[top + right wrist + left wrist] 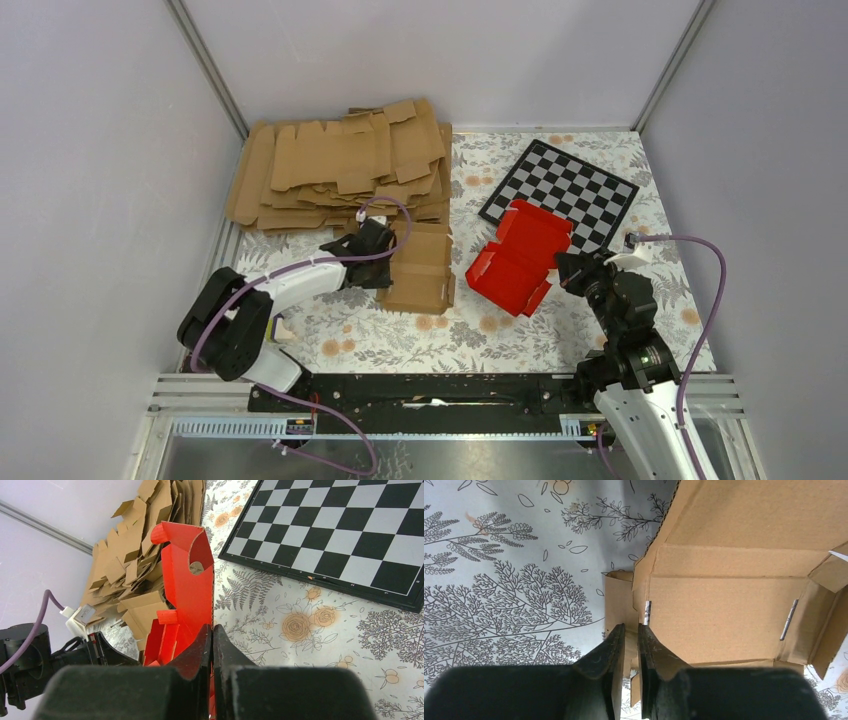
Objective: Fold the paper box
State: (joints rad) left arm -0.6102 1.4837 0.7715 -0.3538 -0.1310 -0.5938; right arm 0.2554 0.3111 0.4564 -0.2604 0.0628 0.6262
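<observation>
In the right wrist view the right claw hides the strip of the paper box pinched between its fingers, and the checkered board runs off the top and right edges. From above, the box covers the middle of the board's near edge. The left claw straddles a flap of a brown blank that is cut off at the right; whether its pads touch the flap cannot be told.

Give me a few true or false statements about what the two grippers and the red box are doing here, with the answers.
1. The right gripper is shut on the paper box. True.
2. The paper box lies as a flat sheet. False: it is partly folded, with panels standing up.
3. The left gripper holds the paper box too. False: its jaws straddle a flap of a brown cardboard blank.
4. A checkered board lies just beyond the paper box. True.
</observation>
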